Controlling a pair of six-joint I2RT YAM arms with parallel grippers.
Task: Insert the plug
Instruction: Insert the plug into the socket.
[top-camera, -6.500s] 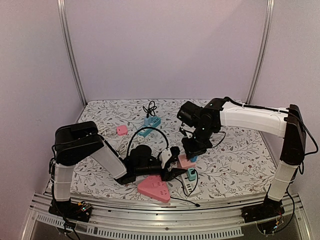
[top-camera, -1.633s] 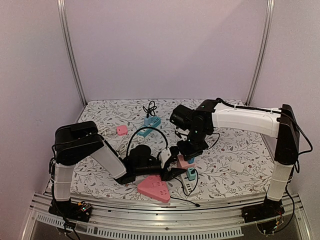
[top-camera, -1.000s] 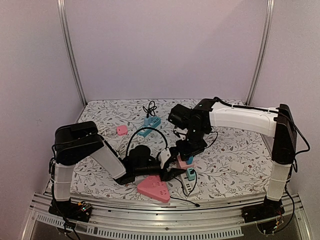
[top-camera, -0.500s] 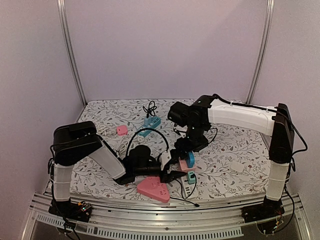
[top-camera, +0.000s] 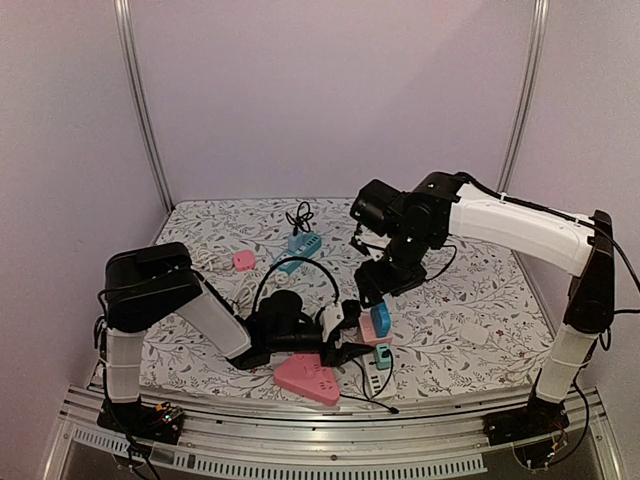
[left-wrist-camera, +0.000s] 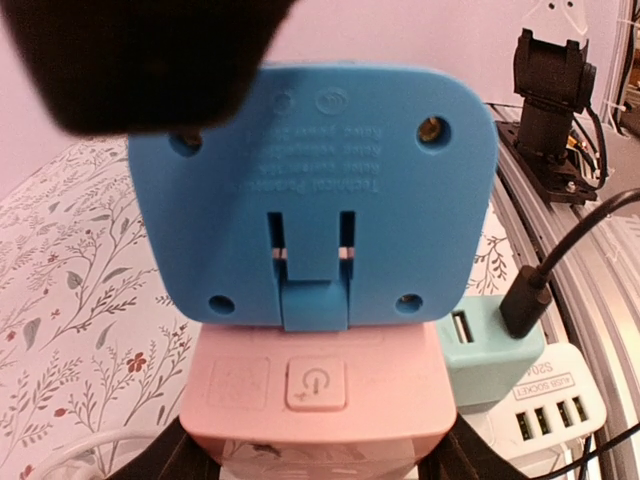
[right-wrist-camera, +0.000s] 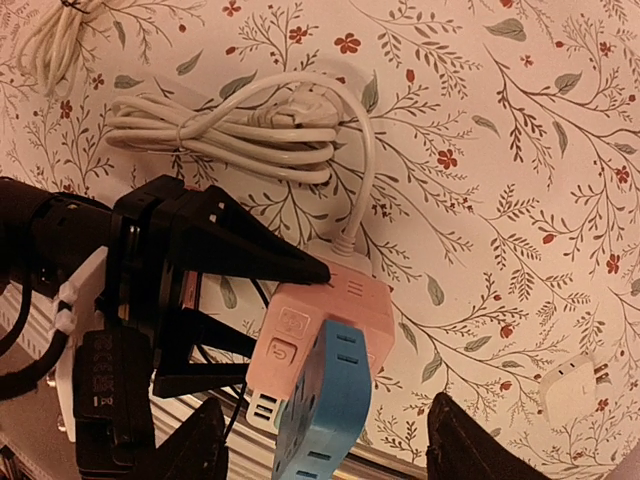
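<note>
Floral cloth (top-camera: 480, 320); plug (left-wrist-camera: 315, 200) underside wrist-only

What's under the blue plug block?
A pink socket box with a power button, touching it. The blue plug block covers that box's top, so any holes there are hidden.

The plug (right-wrist-camera: 325, 400) sits on the socket block (right-wrist-camera: 320, 320) (power strip (left-wrist-camera: 540, 412) just beside it).

Plain pale lilac walls (top-camera: 330, 90) close the far side and both flanks, evenly and softly lit. A slim metal post (top-camera: 140, 110) rises at the far left corner, and a second post (top-camera: 520, 100) at the far right. The worktop (top-camera: 480, 330) carries a white cloth (right-wrist-camera: 520, 150) printed with leafy sprigs and small red flowers. A ribbed aluminium rail (top-camera: 300, 455) runs along its near edge.
</note>
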